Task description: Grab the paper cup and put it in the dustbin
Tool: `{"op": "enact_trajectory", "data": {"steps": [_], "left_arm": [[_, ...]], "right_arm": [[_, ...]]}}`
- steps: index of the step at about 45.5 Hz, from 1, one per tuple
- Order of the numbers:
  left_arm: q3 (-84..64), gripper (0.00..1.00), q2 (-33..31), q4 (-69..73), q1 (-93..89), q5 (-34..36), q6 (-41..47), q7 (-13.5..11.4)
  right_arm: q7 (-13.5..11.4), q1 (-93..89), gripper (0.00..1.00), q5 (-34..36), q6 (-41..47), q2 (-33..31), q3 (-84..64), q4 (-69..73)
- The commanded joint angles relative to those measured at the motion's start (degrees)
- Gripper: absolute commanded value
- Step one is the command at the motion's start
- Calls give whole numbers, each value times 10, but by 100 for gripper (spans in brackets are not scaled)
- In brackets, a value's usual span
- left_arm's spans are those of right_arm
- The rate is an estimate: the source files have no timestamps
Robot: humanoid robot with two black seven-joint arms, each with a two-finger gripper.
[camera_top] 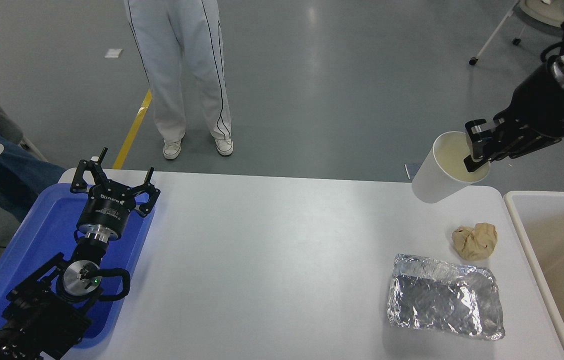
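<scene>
The white paper cup (pixel 439 177) hangs tilted in the air above the table's far right corner, its cream inside facing the camera. My right gripper (pixel 477 155) is shut on its rim, one finger inside and one outside. The dustbin (pixel 527 235), with a thick white rim and beige inner walls, stands just past the table's right edge, below and to the right of the cup. My left gripper (pixel 114 177) is parked open over the blue tray at the lower left.
A crumpled tan paper ball (pixel 475 241) and a crinkled silver foil tray (pixel 444 297) lie on the table's right side. The blue tray (pixel 36 240) sits at the left edge. A person in white trousers (pixel 181 75) stands beyond the far side.
</scene>
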Motion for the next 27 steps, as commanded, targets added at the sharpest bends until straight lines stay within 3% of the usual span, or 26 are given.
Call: {"op": "enact_trajectory", "data": {"steps": [1, 23, 27], "left_arm": [[0, 100, 0, 0, -1, 0, 0, 0], [0, 100, 0, 0, 0, 0, 0, 0], [0, 100, 0, 0, 0, 0, 1, 0]], "right_arm": [[0, -4, 0, -28, 0, -96, -98, -4], [1, 2, 0, -42, 0, -261, -243, -128], [1, -3, 0, -71, 0, -299, -233, -156]]}}
